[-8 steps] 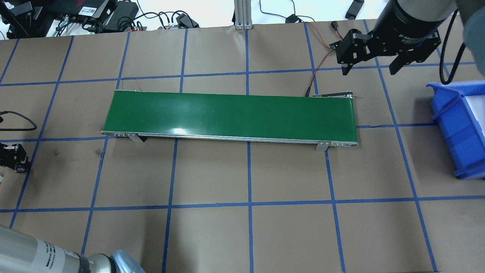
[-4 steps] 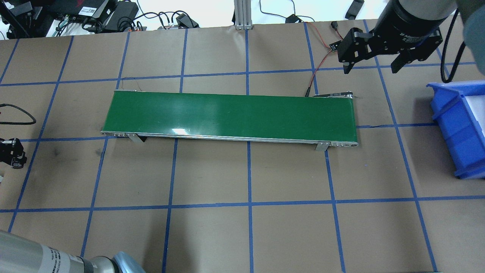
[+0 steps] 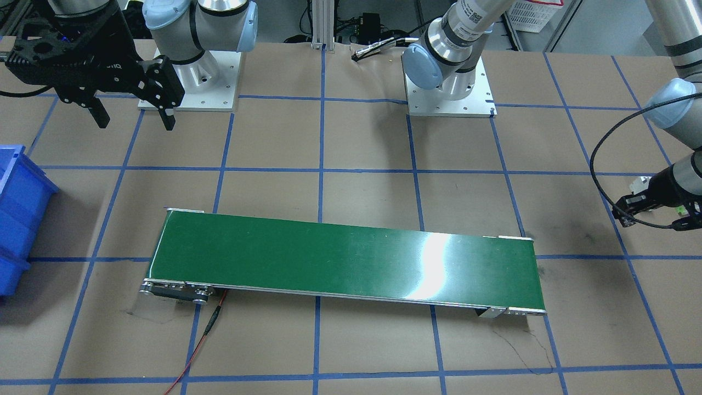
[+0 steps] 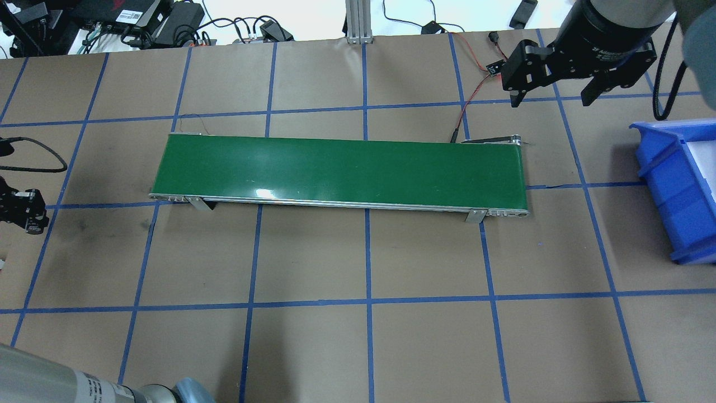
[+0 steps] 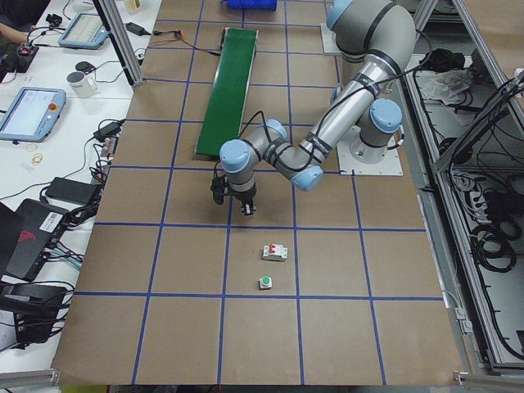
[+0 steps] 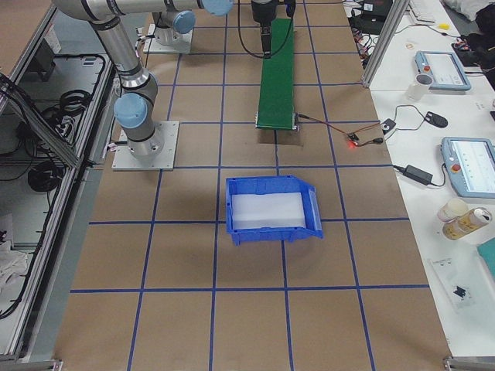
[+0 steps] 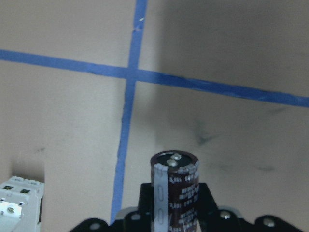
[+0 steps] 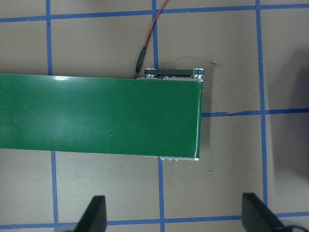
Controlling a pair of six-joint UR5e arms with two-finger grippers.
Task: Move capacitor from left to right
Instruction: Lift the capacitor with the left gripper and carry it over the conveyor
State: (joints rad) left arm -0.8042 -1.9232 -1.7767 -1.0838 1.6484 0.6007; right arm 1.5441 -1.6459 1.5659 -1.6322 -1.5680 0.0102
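The capacitor (image 7: 175, 181), a stubby dark brown cylinder with a pale stripe, stands upright between the jaws of my left gripper in the left wrist view, above bare brown paper. My left gripper (image 4: 23, 208) is over the left part of the table, left of the green conveyor belt (image 4: 341, 170); it also shows in the front view (image 3: 652, 211). My right gripper (image 4: 551, 99) is open and empty, hovering beyond the belt's right end; its fingertips (image 8: 96, 215) frame the belt end (image 8: 183, 118) from above.
A white circuit breaker with a red lever (image 5: 275, 252) and a green-capped push button (image 5: 266, 282) lie on the table to the left of my left gripper; the breaker's corner (image 7: 19, 203) shows low left. A blue bin (image 4: 679, 190) stands at the far right. A red wire (image 4: 467, 103) runs to the belt.
My left gripper has moved away from the robot and slightly toward the belt. My right gripper has drifted slightly right and stays open.
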